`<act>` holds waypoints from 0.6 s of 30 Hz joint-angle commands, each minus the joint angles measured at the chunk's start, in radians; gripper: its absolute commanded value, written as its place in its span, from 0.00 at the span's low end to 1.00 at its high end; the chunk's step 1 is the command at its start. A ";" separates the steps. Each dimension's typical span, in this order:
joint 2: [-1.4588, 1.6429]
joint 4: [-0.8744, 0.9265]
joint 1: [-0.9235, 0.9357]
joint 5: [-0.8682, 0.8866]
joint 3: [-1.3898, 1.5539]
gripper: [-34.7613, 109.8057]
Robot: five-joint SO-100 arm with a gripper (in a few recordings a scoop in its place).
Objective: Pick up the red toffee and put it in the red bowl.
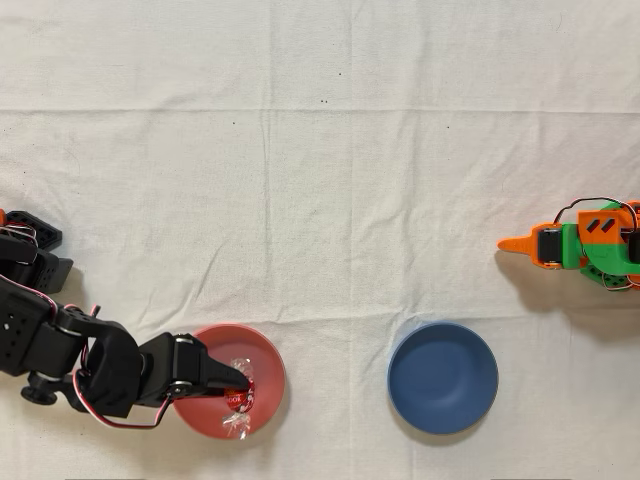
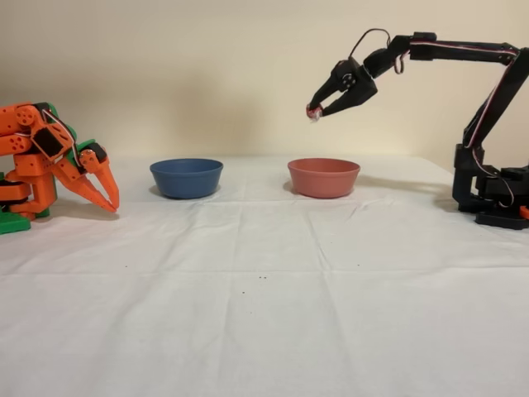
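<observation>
The red toffee (image 1: 241, 396) is held between the fingers of the black arm's gripper (image 1: 238, 384), high above the red bowl (image 1: 265, 355). In the fixed view the gripper (image 2: 315, 110) is shut on the toffee (image 2: 313, 114), well above the red bowl (image 2: 323, 177) and over its left rim. The clear twisted wrapper ends stick out past the fingertips in the overhead view. Nothing shows inside the bowl from the side.
A blue bowl (image 1: 442, 377) of the same size stands to the right of the red one in the overhead view, left of it in the fixed view (image 2: 187, 177). The idle orange arm (image 1: 585, 243) rests at the right edge. White cloth covers the table.
</observation>
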 commanded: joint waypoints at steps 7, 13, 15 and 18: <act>0.005 -0.049 0.063 0.000 0.028 0.28; -0.005 -0.095 0.084 0.000 0.091 0.28; -0.003 -0.109 0.091 0.000 0.118 0.28; -0.002 -0.132 0.100 -0.002 0.155 0.28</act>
